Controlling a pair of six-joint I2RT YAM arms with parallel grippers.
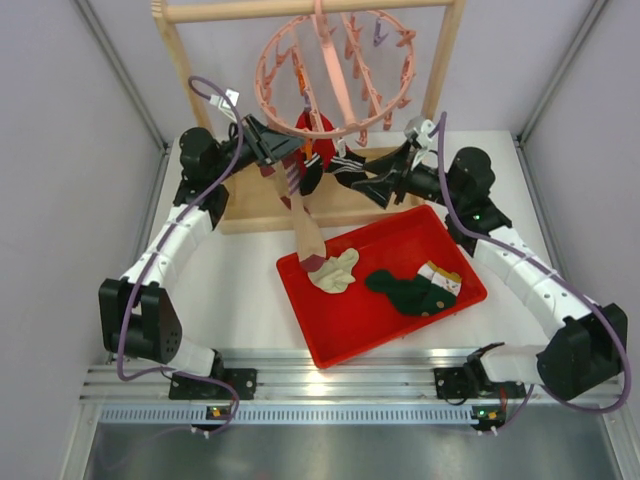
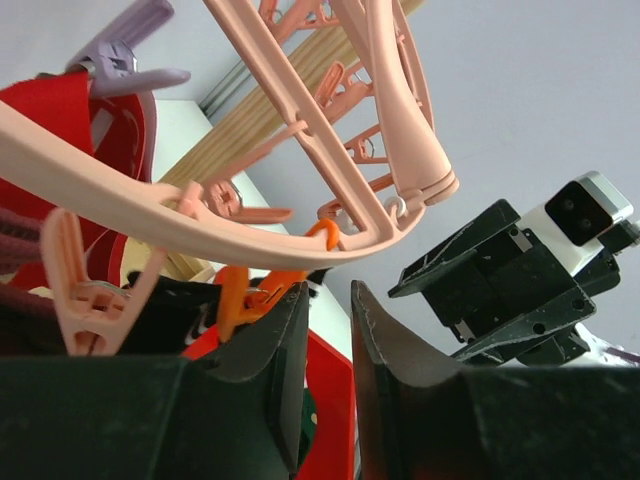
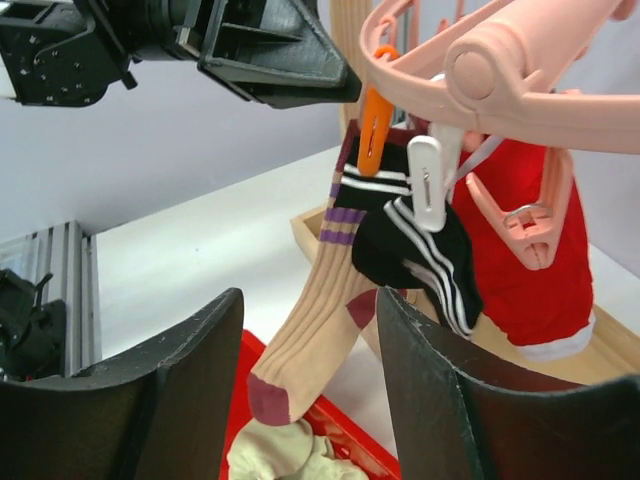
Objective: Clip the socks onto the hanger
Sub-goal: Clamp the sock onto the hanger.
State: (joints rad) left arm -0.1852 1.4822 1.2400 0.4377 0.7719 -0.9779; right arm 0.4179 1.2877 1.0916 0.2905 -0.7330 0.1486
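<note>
Hanging so far: four socks are pegged to the pink hanger point(image 3: 520, 70), side by side under its near rim. They are a red sock point(image 3: 520, 270), a tan sock point(image 3: 320, 320) with purple patches, and two black socks point(image 3: 410, 250) with white stripes.
Waiting: a cream sock point(image 1: 335, 270) and a dark green sock point(image 1: 400, 290) lie in the red tray point(image 1: 345, 325) on the surface. A pale striped piece point(image 1: 440, 280) touches the green one; I cannot tell whether it is a separate sock.
Left fingers point(image 1: 292, 150): raised under the rim beside an orange peg point(image 2: 250, 290), with a narrow gap between them and nothing in it.
Right fingers point(image 1: 360, 180): wide apart and empty, facing the black sock that hangs from a white peg point(image 3: 425, 185).
Step in hand: likely the end of pegging that black sock, which hangs free of both arms.
Next move: probably a reach down to the tray for the cream sock. That calls for a pinch at its cuff and a free peg held open by the other arm.
Risk: bumping the ring could set the hung socks swinging.
</note>
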